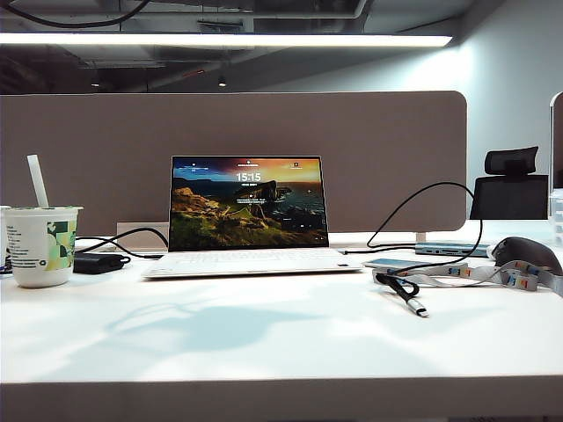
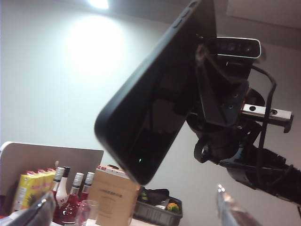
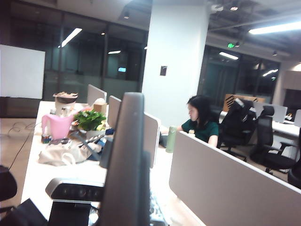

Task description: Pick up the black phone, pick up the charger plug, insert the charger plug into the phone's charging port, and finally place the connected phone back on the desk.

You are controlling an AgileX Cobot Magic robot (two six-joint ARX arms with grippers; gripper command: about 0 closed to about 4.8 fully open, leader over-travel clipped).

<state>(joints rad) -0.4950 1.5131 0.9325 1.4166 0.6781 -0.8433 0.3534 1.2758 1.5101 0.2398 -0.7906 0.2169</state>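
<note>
The right end effector clamps the stiff, slippery black phone aloft by its faces, the left end effector gapes wide, and the light charger plug, lying right on the table, likely wants pinching behind its tip.

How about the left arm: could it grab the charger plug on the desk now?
Probably yes: the left gripper, facing the black phone, is open and empty; the right gripper holds that phone; the charger plug lies uncovered on the desk.

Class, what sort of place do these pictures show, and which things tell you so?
Probably an open-plan office: a fabric divider panel behind the white desk, an open laptop, and rows of partitioned desks with office chairs.
</note>
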